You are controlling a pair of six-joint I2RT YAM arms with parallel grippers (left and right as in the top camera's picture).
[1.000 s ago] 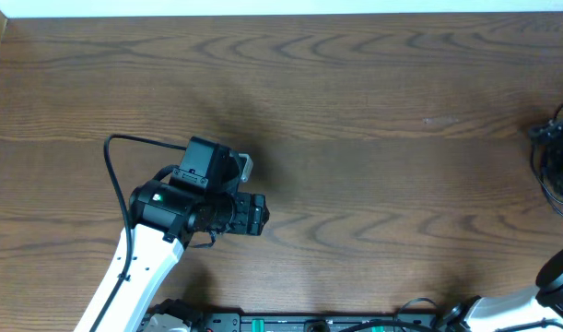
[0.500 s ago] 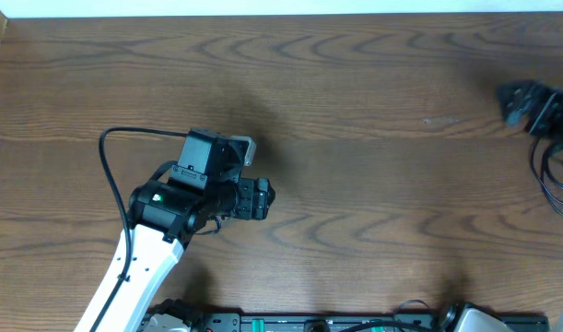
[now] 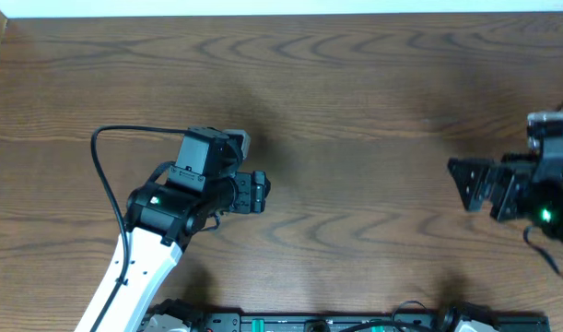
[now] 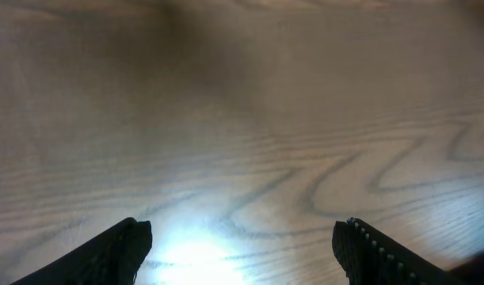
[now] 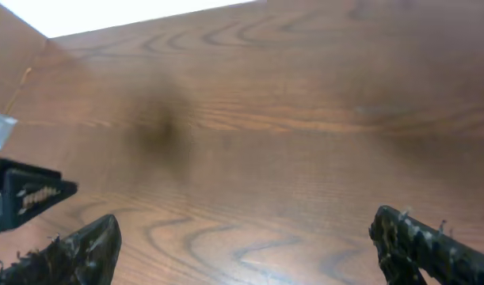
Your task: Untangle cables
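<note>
I am holding my left gripper (image 3: 255,192) over the bare wood of the table (image 3: 355,83), left of the middle. In the left wrist view its two fingertips (image 4: 115,249) are standing far apart at the bottom corners, so it is spread wide and gripping nothing. My right gripper (image 3: 461,184) is reaching in from the right side and pointing left towards my other arm. In the right wrist view (image 5: 245,253) its fingers are likewise gaping, with only wood grain between them, and the left gripper (image 5: 28,198) is showing at that view's left edge. Of the cables, I am seeing only a thin dark cord (image 3: 550,256) curving near the table's right edge, just behind my right arm. I cannot tell whether it is one of them or my arm's own wire. The thicker black wire (image 3: 101,161) of my left arm is looping out to the left of its wrist. Compared with a second ago, my right gripper has come well inward. Back then that side was showing only at the right edge, and half a second ago it was sitting higher up near the right edge. My left gripper has barely shifted, turning only a little, and its wire loop is bulging slightly further left.
</note>
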